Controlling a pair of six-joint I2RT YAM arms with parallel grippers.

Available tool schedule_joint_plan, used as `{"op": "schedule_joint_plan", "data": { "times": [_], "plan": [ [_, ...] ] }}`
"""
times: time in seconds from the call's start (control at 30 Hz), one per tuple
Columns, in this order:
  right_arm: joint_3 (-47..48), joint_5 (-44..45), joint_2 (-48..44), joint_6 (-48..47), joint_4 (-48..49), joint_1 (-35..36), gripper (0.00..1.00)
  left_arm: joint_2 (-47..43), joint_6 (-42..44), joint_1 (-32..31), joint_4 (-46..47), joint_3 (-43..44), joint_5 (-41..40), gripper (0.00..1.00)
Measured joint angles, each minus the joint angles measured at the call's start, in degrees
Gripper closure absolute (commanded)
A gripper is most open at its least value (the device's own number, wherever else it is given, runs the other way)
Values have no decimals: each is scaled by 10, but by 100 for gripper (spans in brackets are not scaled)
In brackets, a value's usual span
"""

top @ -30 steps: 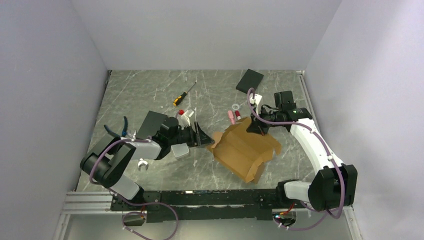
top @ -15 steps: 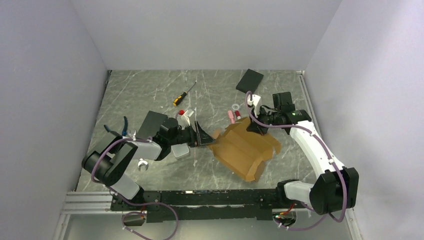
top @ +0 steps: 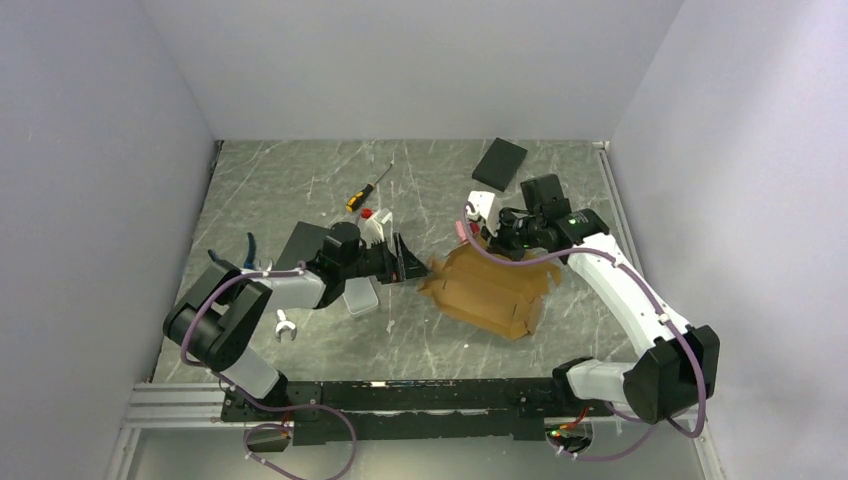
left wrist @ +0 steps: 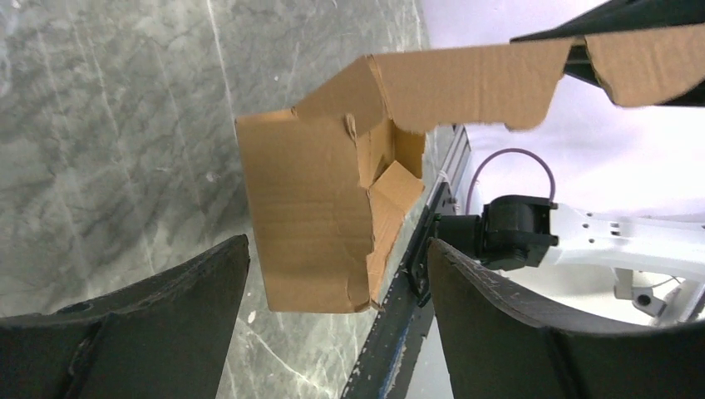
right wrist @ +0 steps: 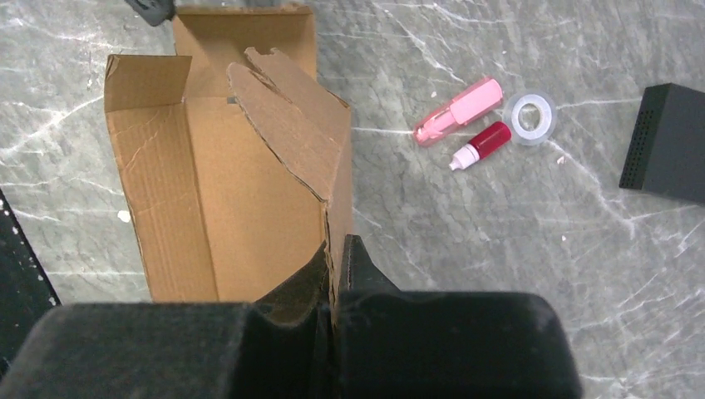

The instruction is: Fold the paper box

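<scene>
Fingers [right wrist: 366, 274] of the right gripper [right wrist: 335, 252] are pinching tight on a raised flap of the tan cardboard box [top: 490, 290], at the box's back edge. The left gripper [top: 405, 265] is waiting just left of the box. Its two black fingers are spreading wide and holding nothing. I cannot tell if they are touching the cardboard.

The box is lying on the grey marble table [top: 300, 190], and pale plain walls [top: 420, 70] are standing around it. The box is lying low. Its long side is running left to right across the table, and its open side is facing up.

Just behind the box, a pink tube [right wrist: 459, 110], a small red bottle [right wrist: 480, 144] and a clear tape ring [right wrist: 532, 116] are lying together. Farther behind the box, a flat black square slab [top: 499, 162] is resting.
</scene>
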Motion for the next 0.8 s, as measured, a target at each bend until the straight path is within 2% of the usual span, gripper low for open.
{"op": "schedule_joint_plan", "data": {
  "times": [0.33,0.53,0.67,0.8],
  "plan": [
    [-9,32,5,21,17,42,100,0,48,-1,-129,36,-44,23],
    [-9,30,23,55,19,39,100,9,66,-8,-186,70,-73,36],
    [-5,10,24,70,16,30,100,23,79,-11,-226,85,-86,49],
    [5,-10,33,82,11,17,100,30,97,-13,-265,100,-101,65]
  ]
}}
